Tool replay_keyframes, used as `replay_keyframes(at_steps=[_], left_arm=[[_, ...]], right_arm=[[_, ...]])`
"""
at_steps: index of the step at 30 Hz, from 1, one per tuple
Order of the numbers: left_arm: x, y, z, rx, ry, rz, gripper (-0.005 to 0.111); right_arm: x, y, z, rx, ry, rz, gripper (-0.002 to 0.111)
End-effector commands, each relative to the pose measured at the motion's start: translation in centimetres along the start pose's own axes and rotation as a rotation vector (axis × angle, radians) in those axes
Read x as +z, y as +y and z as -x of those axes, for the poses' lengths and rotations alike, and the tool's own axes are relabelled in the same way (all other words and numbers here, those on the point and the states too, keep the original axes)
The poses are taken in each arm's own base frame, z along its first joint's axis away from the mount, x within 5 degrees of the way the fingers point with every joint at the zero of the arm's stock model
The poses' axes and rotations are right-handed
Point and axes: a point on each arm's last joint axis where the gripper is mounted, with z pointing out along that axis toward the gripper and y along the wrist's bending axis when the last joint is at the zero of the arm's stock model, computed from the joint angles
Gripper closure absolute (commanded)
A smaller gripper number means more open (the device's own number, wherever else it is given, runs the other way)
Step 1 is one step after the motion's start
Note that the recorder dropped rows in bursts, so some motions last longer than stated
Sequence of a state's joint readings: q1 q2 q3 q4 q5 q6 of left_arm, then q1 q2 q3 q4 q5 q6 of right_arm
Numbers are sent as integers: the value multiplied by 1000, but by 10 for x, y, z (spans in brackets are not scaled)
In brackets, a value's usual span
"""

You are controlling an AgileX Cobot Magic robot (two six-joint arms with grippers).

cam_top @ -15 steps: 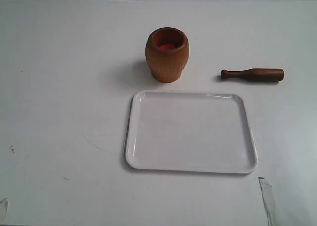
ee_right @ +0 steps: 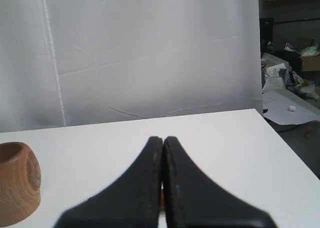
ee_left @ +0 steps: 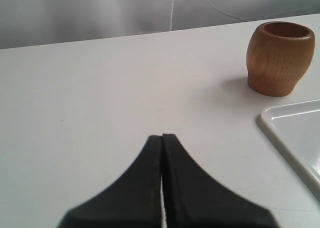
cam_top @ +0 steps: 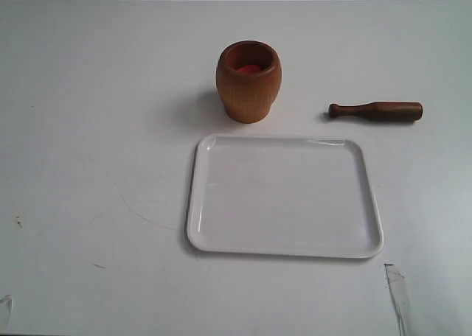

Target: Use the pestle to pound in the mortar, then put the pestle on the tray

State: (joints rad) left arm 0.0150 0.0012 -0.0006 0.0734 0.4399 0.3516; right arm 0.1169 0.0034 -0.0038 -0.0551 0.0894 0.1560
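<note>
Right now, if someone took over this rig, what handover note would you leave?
Left gripper: shut, empty, out of the exterior view.
Right gripper: shut, empty, also out of the exterior view.
Mortar: upright on the table, just beyond the tray's far edge.
Pestle: lying flat on the table right of the mortar, knob end towards it, untouched.
Tray: nothing on it.
Done: nothing yet.
Left: pick up the pestle, pound in the mortar, lay the pestle on the tray.

Exterior: high, steeply down, facing 12 o'clock.
Wrists: low, nearly level over the table.
Shared: the cup.
</note>
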Motion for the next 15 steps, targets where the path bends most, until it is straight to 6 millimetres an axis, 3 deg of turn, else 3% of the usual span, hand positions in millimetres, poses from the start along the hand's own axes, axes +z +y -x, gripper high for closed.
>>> replay_keyframes(at_steps=[1,10,15], left_arm=[[0,-1,0,-12,-7,-8,107],[0,-1,0,-12,-7,-8,107],[0,-1,0,-12,-7,-8,107]], right_arm=[[0,1,6,-9,-82,4,108],[-1,2,13,11,-156,18,108],[-3,3,23,256,-259,69,108]])
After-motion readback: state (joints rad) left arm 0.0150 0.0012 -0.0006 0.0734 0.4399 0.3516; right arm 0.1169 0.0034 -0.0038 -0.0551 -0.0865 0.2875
